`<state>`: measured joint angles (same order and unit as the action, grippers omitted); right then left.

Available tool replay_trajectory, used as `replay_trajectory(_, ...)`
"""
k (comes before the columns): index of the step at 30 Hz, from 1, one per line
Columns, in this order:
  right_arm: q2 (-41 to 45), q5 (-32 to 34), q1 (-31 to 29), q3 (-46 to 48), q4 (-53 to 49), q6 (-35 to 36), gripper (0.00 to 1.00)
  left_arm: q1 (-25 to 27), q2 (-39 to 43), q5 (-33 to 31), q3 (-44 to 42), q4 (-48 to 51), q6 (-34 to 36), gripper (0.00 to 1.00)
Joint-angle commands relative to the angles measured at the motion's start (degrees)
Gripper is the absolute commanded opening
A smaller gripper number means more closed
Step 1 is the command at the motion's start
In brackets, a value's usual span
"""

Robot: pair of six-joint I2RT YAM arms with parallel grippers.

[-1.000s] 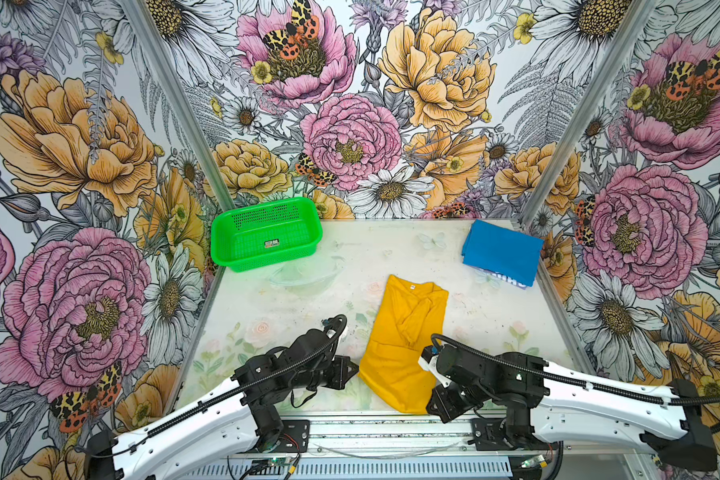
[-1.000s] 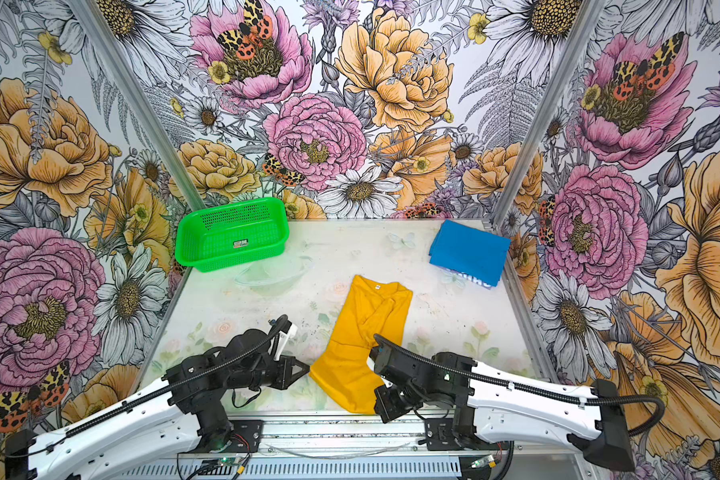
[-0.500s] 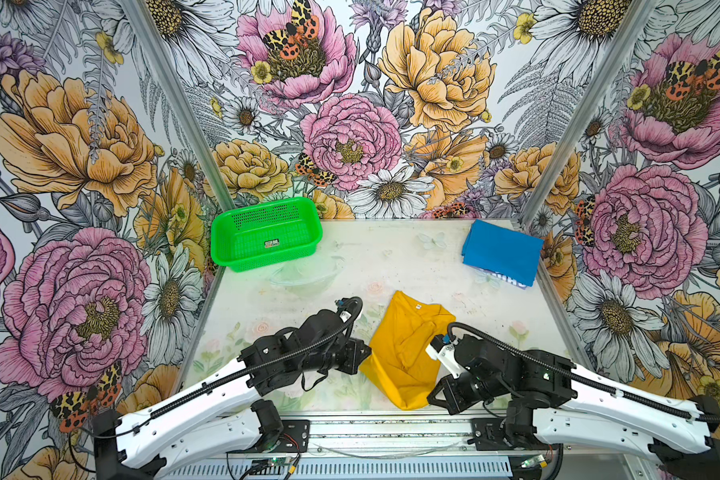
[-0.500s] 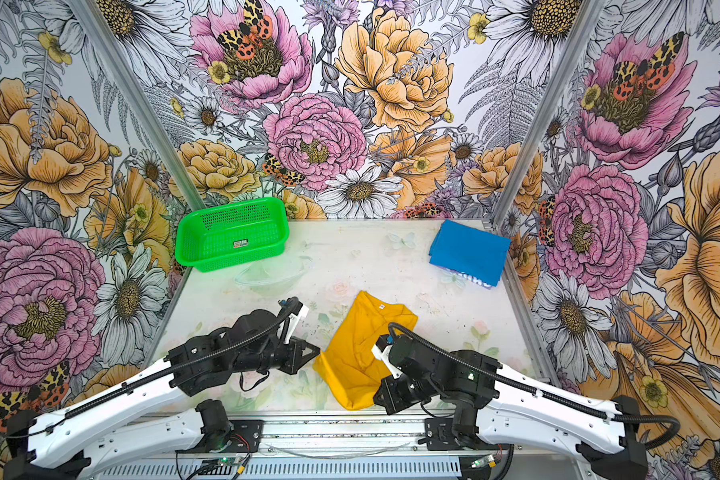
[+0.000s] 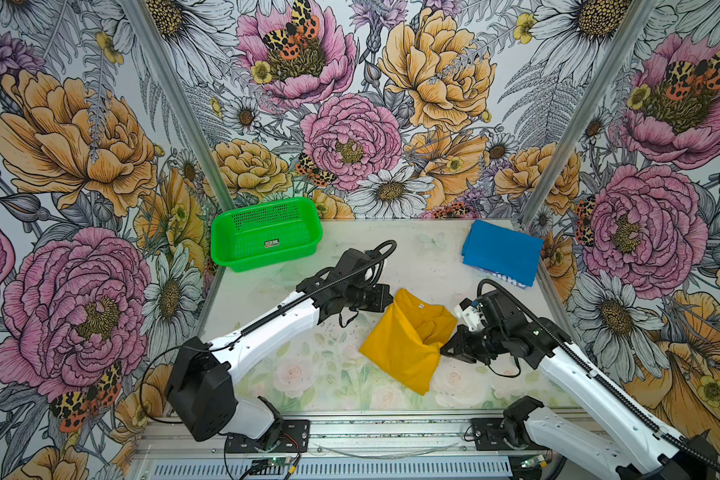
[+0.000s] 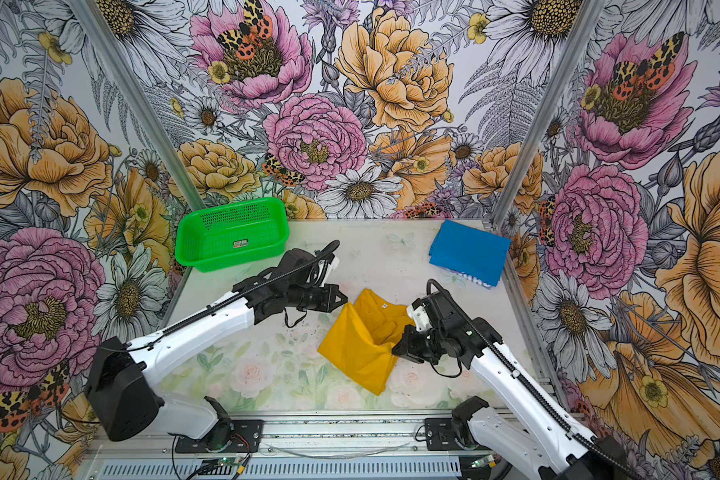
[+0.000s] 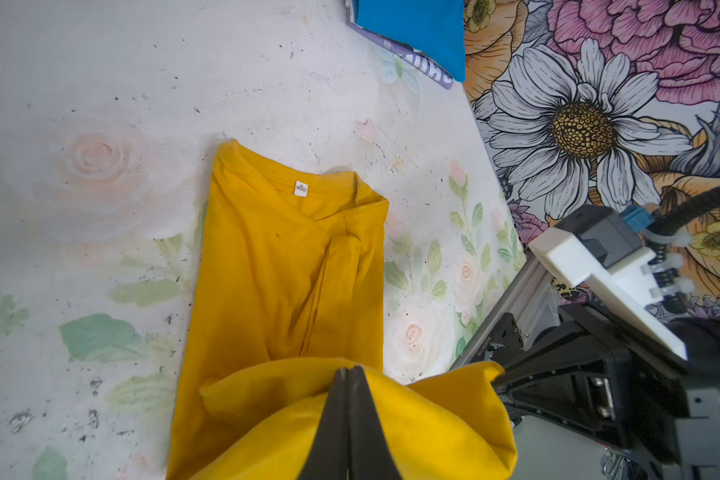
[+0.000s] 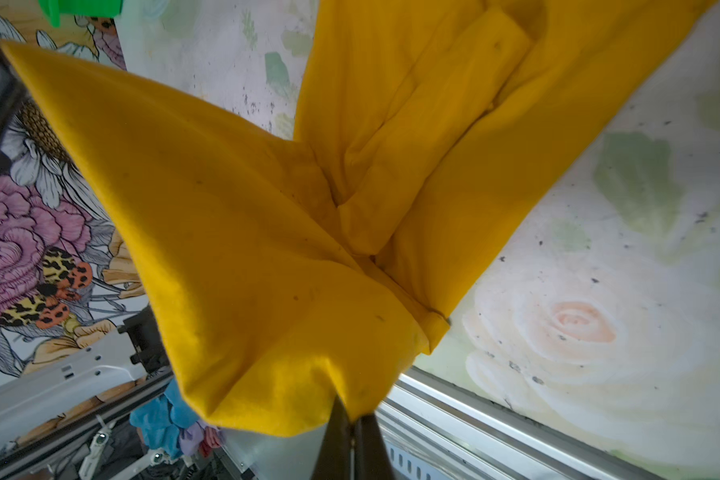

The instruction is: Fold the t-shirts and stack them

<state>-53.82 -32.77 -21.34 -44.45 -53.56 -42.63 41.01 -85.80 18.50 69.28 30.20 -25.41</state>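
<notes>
Left claw (image 7: pixel 350 376) and right claw (image 8: pixel 352 419) are each clamping a corner of the yellow shirt (image 5: pixel 400 353), worktop (image 5: pixel 308 374) front-centre. Blue shirt (image 5: pixel 501 253) is lying folded, far right corner. Cloth is likely limp and light, so corners are looking safest.

yellow shirt (image 5: pixel 404 345): matt cloth | basket (image 5: pixel 225 245): glossy perforated plastic
</notes>
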Motion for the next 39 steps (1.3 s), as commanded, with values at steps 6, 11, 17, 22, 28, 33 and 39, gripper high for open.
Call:
replay_trajectory(6, -10.8, -7.3, 16.5, -2.4, 0.7, 11.0, 0.0, -3.0, -15.1, 5.9, 13.3, -3.0, 3.7, 0.0)
replay_trajectory(11, -18.0, -7.0, 18.9, -3.8, 3.9, 12.3, 0.0, -4.2, -23.7, 8.1, 18.8, -2.9, 3.7, 0.0)
replay_trajectory(17, -25.0, -7.5, 21.3, -5.9, 7.1, 13.1, 0.0, -5.4, -29.3, 8.7, 22.6, -2.9, 2.9, 0.0)
replay_trajectory(22, -30.2, -7.6, 21.8, -8.5, 8.9, 12.9, 0.0, -6.5, -30.4, 8.5, 22.7, -3.0, 2.6, 0.0)
replay_trajectory(28, -34.6, -7.0, 22.3, -10.9, 12.0, 11.6, 0.0, -7.5, -31.6, 9.0, 22.9, -3.7, 2.1, 0.0)
replay_trajectory(33, -38.1, -6.5, 22.9, -14.6, 14.2, 11.4, 0.31, -8.3, -33.7, 8.9, 23.7, -3.7, 1.2, 0.0)
replay_trajectory(39, -34.6, -3.3, 23.0, -18.0, 15.2, 12.6, 0.73, -10.0, -36.4, 8.2, 24.4, -4.4, -1.6, 0.0)
